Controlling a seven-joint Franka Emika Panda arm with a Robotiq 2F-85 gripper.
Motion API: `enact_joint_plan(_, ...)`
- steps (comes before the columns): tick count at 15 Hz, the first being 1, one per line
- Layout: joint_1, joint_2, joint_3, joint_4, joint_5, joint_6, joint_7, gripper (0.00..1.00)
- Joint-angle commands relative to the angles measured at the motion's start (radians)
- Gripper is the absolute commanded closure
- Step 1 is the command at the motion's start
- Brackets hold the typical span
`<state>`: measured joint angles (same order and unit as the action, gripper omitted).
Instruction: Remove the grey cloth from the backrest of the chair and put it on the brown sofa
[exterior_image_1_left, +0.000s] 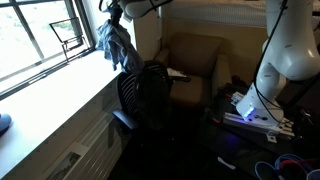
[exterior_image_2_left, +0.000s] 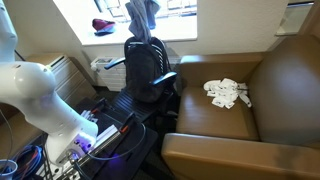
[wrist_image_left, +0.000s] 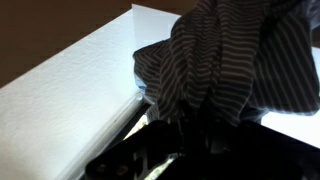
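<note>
Grey cloth hangs bunched from the gripper, which seems clamped on its top, just above the black chair backrest. This is the lifting step. Next, carry it to the brown sofa, at four o'clock of the chair in an exterior view. A sunlit windowsill runs alongside.

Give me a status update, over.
End effector shut on cloth. Cloth hangs over chair, not yet on sofa. White items on seat.
</note>
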<state>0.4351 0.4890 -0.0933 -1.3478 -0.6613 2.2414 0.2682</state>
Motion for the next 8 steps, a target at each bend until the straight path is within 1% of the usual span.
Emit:
enact_joint_plan(1,0.035,-0.179,-0.015,-0.064,-0.010,-0.133,0.157,0.98)
enact_joint_plan(2,0.054,-0.224,-0.032,-0.079,-0.089,-0.130,0.215,0.98)
enact_joint_plan(3,0.061,-0.281,-0.029,-0.117,-0.143,-0.113,0.185,0.98)
enact_joint_plan(4,0.033,-0.168,-0.010,-0.014,-0.072,-0.120,0.154,0.90)
enact_joint_plan(6,0.047,-0.244,-0.013,-0.052,-0.109,-0.122,0.159,0.90)
enact_joint_plan(7,-0.011,-0.222,0.042,-0.038,-0.221,-0.135,0.282,0.98)
enact_joint_plan(8,-0.047,-0.218,0.027,-0.035,-0.241,-0.125,0.321,0.98)
